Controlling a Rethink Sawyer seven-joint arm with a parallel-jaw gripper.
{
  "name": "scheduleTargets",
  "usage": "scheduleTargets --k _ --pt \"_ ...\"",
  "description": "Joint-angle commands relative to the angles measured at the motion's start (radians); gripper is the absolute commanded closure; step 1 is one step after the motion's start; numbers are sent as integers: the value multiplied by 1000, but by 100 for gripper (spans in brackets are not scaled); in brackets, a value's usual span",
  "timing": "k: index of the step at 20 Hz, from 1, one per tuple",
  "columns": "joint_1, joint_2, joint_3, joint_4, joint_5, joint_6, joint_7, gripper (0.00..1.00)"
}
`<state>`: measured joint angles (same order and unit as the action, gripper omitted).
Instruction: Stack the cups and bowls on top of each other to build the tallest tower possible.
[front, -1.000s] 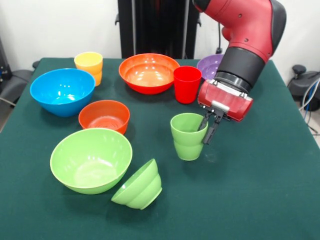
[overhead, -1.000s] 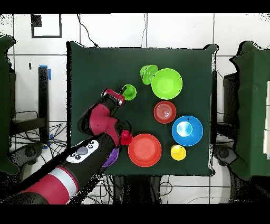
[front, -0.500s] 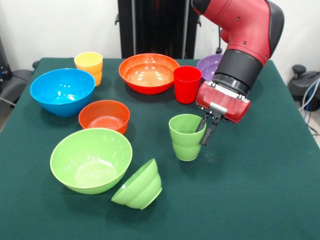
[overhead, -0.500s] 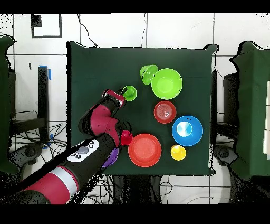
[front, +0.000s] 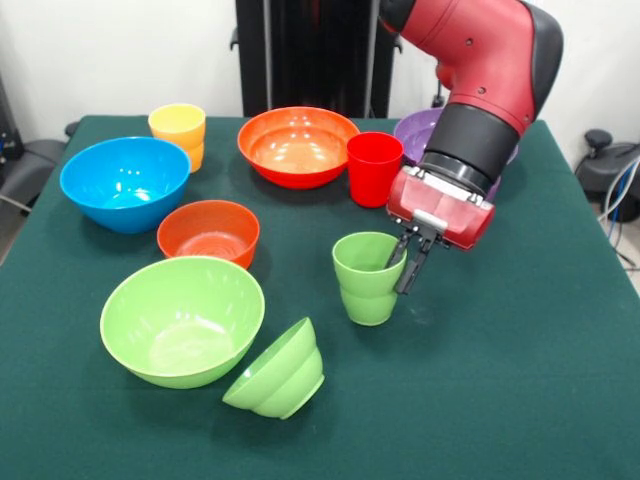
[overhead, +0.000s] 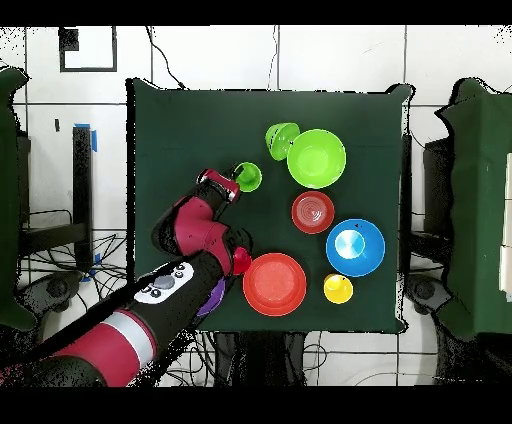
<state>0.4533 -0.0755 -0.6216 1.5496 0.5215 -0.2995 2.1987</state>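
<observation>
Jaws of your gripper (front: 403, 263) straddle and appear to pinch the light-green cup's (front: 366, 278) rim wall at its 3 o'clock side, one finger inside, one outside. That cup is held just above mid-bench (front: 520, 380), mouth up, long axis vertical, slightly tilted, with the red cup (front: 373, 168) at 12 o'clock.

A dark green counter (front: 520, 380) carries a blue bowl (front: 125, 183), large orange bowl (front: 298, 146), small orange-red bowl (front: 208, 232), big light green bowl (front: 182, 320) with a small green bowl (front: 277, 371) tipped against it, yellow cup (front: 178, 133), red cup (front: 374, 168) and purple bowl (front: 418, 133), with a green cup (front: 367, 277) held just above the counter.
</observation>
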Motion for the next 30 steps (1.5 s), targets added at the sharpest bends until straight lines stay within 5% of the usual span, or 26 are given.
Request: scheduleTargets --k 1,2,3,23,30 --pt "-26 1 168 -23 -54 73 104 100" --pt "-29 -3 175 -21 -58 74 104 100" --pt "-28 -2 175 -21 -52 70 107 0" --pt "-43 -18 185 -8 -78 64 96 0" --pt "-11 -115 168 55 -94 165 83 0"
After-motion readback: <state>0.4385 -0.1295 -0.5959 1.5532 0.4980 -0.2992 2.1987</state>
